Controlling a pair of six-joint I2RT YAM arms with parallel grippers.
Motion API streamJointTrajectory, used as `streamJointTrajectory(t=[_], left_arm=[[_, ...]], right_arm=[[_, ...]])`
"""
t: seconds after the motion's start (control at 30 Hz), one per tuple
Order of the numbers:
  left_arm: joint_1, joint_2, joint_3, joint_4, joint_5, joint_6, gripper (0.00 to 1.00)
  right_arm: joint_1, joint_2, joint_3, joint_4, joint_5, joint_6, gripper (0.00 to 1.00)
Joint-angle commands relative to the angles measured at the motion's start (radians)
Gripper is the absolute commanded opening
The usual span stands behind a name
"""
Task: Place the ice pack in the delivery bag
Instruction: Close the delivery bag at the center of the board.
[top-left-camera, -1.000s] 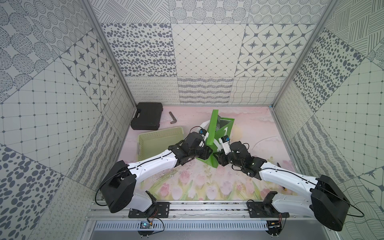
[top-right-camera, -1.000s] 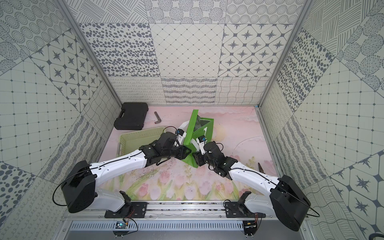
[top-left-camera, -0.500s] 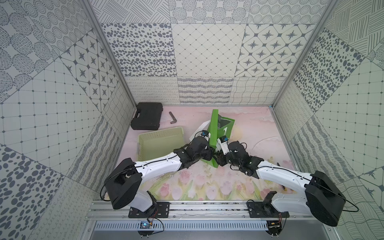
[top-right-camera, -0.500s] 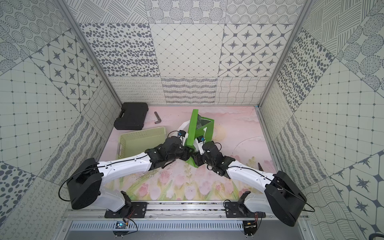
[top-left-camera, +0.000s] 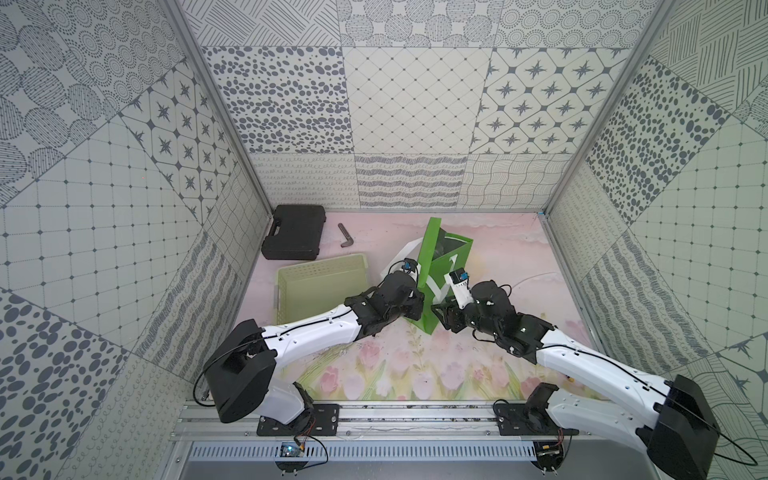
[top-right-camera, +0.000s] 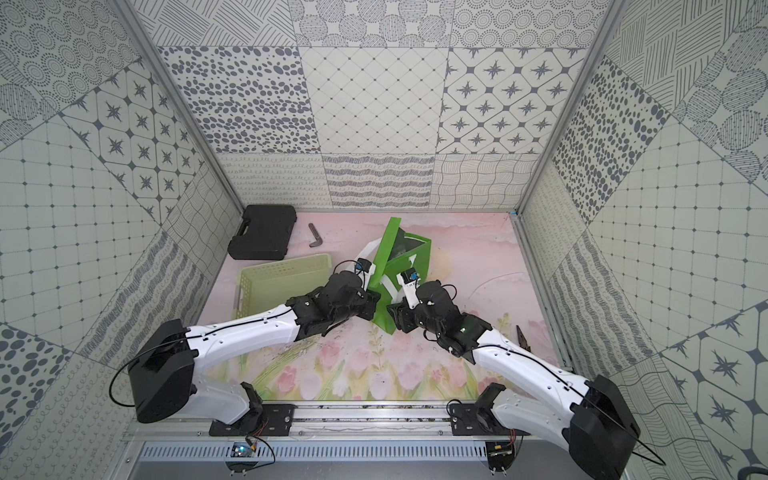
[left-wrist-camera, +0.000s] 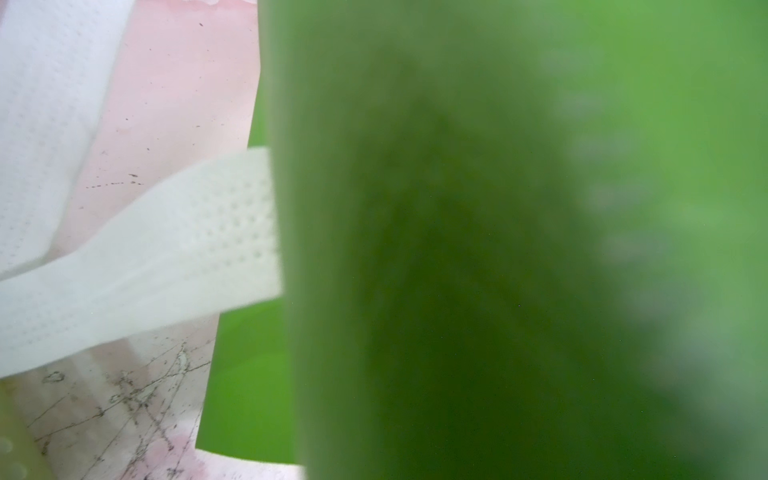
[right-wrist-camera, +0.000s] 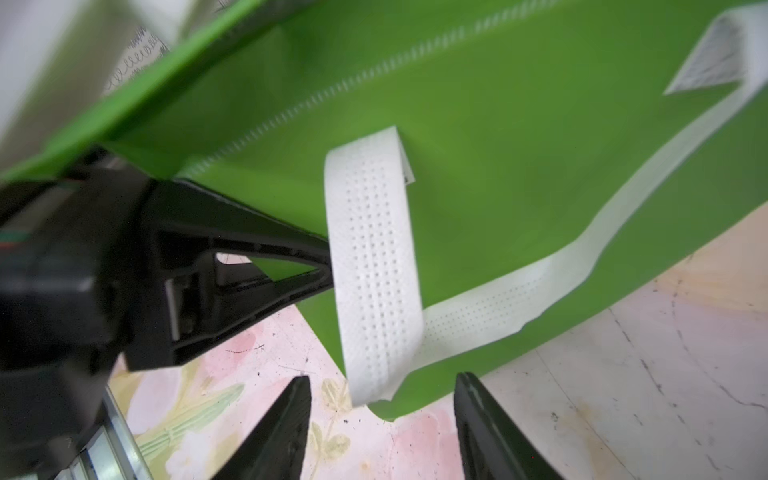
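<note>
Just ahead of the open right pincer (right-wrist-camera: 382, 376), a white strap (right-wrist-camera: 374, 266) dangles down the green bag (right-wrist-camera: 540, 166), within reach of the spread jaws. Across the bag's near corner, the left pincer (top-left-camera: 419, 307) is closed on the fabric, probably to steady the bag upright on the worktop (top-left-camera: 374, 365) and hold its mouth open. No ice pack shows near either pincer; whether it already lies inside the bag cannot be told.

A robot lab test booth: patterned wall panels (top-left-camera: 415, 104), aluminium rail (top-left-camera: 415, 417), floral mat (top-left-camera: 395, 374).
</note>
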Motion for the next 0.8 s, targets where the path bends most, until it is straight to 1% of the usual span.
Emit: streamJointTrajectory(t=[0.0,0.07,0.13,0.23,0.37,0.47,0.6,0.77], left_arm=[[0.100,-0.055,0.011,-0.077,0.231,0.123,0.00],[0.148,-0.073,0.013,-0.121,0.311,0.155,0.00],[0.183,-0.084,0.028,-0.187,0.369,0.211,0.00],[0.223,-0.088,0.052,-0.281,0.457,0.282,0.00],[0.248,-0.080,0.065,-0.335,0.514,0.327,0.00],[0.252,-0.067,0.073,-0.345,0.539,0.330,0.00],[0.253,-0.053,0.083,-0.353,0.556,0.331,0.00],[0.252,-0.054,0.088,-0.364,0.551,0.338,0.00]], right_arm=[[-0.029,-0.077,0.064,-0.143,0.023,-0.069,0.63],[-0.062,-0.113,0.085,-0.184,0.028,-0.092,0.64],[-0.110,-0.140,0.087,-0.198,0.034,-0.108,0.64],[-0.210,-0.132,0.090,-0.189,-0.039,-0.163,0.64],[-0.318,-0.023,0.116,-0.095,-0.172,-0.246,0.67],[-0.359,0.074,0.148,0.008,-0.244,-0.307,0.67],[-0.406,0.198,0.191,0.146,-0.354,-0.344,0.65],[-0.449,0.336,0.293,0.184,-0.415,-0.357,0.65]])
